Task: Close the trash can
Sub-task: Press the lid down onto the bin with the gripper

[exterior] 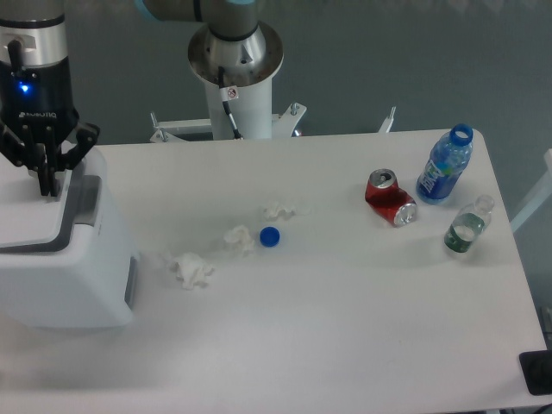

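Observation:
The trash can (pixel 60 259) is a large white boxy bin at the table's left edge, with a grey tab on top and a grey patch on its right side. Its lid lies nearly flat on the body. My gripper (pixel 45 185) hangs over the back of the lid, fingers close together and pointing down, tips at or touching the lid's top near the grey tab. Nothing is held between the fingers.
Crumpled paper wads (pixel 191 269) (pixel 239 237) (pixel 279 210) and a blue bottle cap (pixel 270 236) lie mid-table. At the right are a red can (pixel 390 197) on its side, an upright blue bottle (pixel 444 166) and a small clear bottle (pixel 467 226). The arm's base (pixel 235 65) stands behind.

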### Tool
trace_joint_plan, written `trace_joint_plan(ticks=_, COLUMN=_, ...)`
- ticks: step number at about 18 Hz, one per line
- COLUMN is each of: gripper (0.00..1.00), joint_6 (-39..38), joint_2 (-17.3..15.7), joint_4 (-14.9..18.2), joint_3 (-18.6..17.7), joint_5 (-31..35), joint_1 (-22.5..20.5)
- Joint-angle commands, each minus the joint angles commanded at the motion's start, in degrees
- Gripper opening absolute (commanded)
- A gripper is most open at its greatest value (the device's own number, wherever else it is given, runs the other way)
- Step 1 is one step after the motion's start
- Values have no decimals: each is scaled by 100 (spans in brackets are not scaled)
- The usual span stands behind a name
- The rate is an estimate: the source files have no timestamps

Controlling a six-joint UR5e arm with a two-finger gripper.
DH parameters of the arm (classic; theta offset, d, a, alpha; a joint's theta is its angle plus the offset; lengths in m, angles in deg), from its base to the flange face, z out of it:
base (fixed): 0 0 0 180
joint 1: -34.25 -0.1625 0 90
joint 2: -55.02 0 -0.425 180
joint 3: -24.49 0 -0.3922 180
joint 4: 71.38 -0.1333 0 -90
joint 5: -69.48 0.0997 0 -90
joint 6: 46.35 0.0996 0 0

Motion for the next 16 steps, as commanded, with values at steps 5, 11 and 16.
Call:
trace_joint_plan(ticks=5, gripper=18, joint_6=88, joint_2=-9, joint_4=0, joint_3=-53, joint_5=0, joint_1=-9)
trace_joint_plan(ticks=11, gripper=18, joint_6=88, joint_2=26, joint_4=0, joint_3=-88, joint_5=0, joint_1=-9)
trace_joint_plan(ticks=16, gripper=17, joint_6=88, joint_2=79, joint_4=-9, joint_3=-97, joint_5=0, joint_1=-9)
